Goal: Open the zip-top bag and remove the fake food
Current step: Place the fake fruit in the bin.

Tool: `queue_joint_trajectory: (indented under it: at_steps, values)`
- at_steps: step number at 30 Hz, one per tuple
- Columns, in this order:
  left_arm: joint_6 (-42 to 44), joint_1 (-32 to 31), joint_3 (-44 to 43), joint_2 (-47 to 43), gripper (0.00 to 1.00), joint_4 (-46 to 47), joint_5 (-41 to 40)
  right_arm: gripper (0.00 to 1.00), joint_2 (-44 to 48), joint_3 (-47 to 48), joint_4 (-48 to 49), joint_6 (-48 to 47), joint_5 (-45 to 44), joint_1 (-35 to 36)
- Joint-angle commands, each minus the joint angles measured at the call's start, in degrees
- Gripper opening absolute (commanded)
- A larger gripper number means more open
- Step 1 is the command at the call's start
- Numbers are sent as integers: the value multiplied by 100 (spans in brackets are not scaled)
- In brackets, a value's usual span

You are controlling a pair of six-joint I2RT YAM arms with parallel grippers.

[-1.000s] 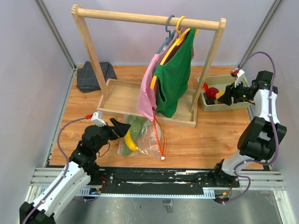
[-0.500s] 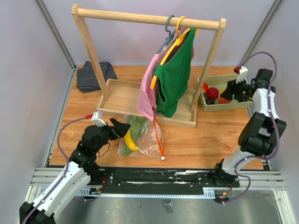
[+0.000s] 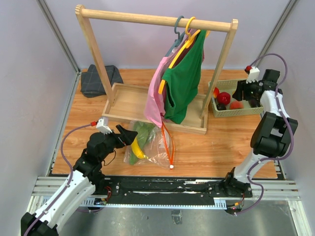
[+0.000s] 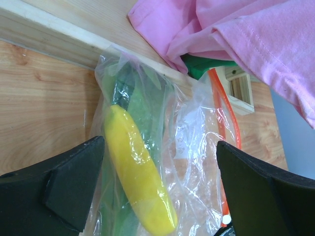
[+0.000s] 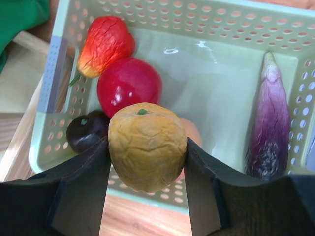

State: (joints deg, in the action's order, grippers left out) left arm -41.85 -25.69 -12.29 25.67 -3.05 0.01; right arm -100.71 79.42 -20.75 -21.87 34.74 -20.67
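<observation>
The clear zip-top bag (image 3: 152,147) lies on the table in front of the rack base, its orange zip strip (image 3: 169,142) along the right side. Inside it lie fake food pieces: a yellow banana (image 4: 138,172) and long green leafy pieces (image 4: 140,110). My left gripper (image 3: 129,136) stands open at the bag's left end, its fingers either side of the banana (image 3: 138,149) and apart from it. My right gripper (image 5: 146,152) is shut on a small wrinkled yellow fruit (image 5: 146,145) above the green basket (image 5: 162,14).
The basket (image 3: 246,112) holds a red round fruit (image 5: 129,84), a red-orange peach (image 5: 106,42), a dark plum (image 5: 88,130) and a purple eggplant (image 5: 273,123). A wooden clothes rack (image 3: 152,19) with green and pink garments (image 3: 184,83) stands mid-table. A grey folded cloth (image 3: 98,78) lies back left.
My right gripper has carried the yellow fruit a little farther back over the basket. The left arm and the bag have not moved.
</observation>
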Motion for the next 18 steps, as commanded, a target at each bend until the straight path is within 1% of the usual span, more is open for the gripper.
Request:
queue_joint_trajectory:
  at_steps: [1, 3, 5, 8, 12, 15, 18]
  values:
    - [36, -6, 36, -90, 99, 106, -71, 51, -358, 421, 403, 471, -494, 106]
    - [38, -6, 34, -118, 99, 79, -80, 54, -521, 610, 409, 583, -616, 107]
    - [43, -8, 34, -144, 99, 55, -84, 59, -646, 775, 408, 665, -751, 107]
    - [42, -9, 27, -194, 99, 13, -102, 72, -689, 900, 424, 644, -854, 107]
    - [36, -6, 36, -227, 99, -19, -117, 87, -521, 780, 556, 459, -902, 107]
    - [39, -8, 44, -224, 99, -10, -120, 93, -289, 621, 584, 309, -882, 99]
    - [34, -11, 47, -229, 99, 4, -114, 96, 74, 353, 627, 209, -606, 20]
